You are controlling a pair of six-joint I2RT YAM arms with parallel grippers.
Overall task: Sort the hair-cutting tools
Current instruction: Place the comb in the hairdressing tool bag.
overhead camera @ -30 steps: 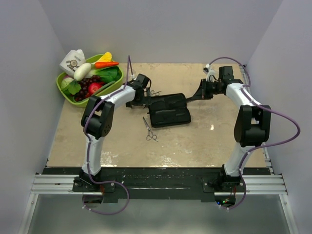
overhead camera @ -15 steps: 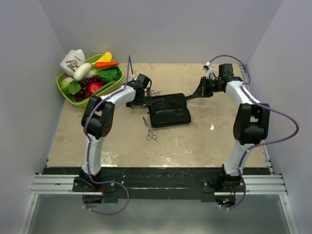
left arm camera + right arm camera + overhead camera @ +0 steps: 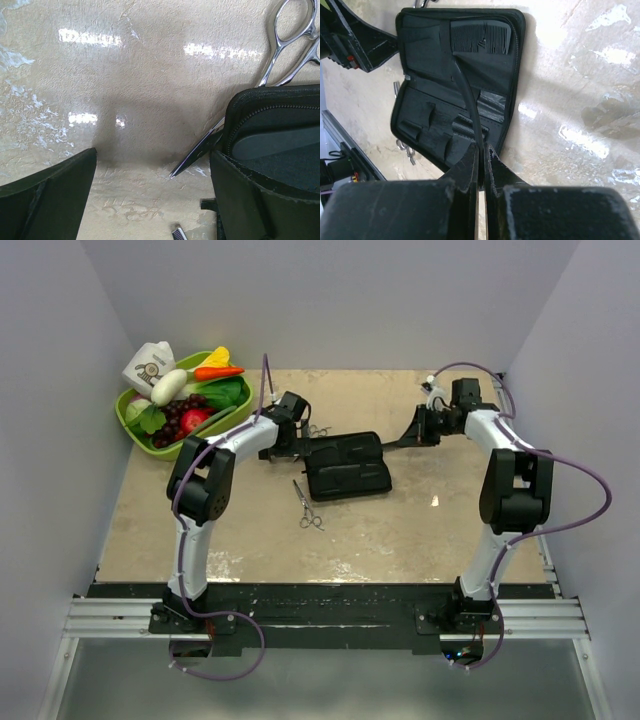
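Mid-table, clamps right gripper [image 3: 482, 150] on thin black comb [image 3: 480, 37] inside open black zip case [image 3: 430, 90]. Holds left gripper [image 3: 152, 155] agape over slim silver scissors [image 3: 280, 55] at case's far-left corner; second silver pair [image 3: 307, 506] nearer.

A flat black rectangular zip case [image 3: 347, 467] lies open at the centre of the beige mottled bench [image 3: 420, 525]. Its dark fabric lining shows stitched loops and pockets. In the upper left of the overhead view, at the bench's far corner, sits a lime-green plastic basket [image 3: 122, 412] heaped with toy food. It holds a white milk carton [image 3: 150, 362], a white radish [image 3: 168, 387], an orange carrot [image 3: 218, 372], a green leaf [image 3: 222, 393], a bunch of dark grapes [image 3: 172, 423] and a red fruit [image 3: 195, 419]. Pale grey walls [image 3: 330, 300] close in the bench on three sides.
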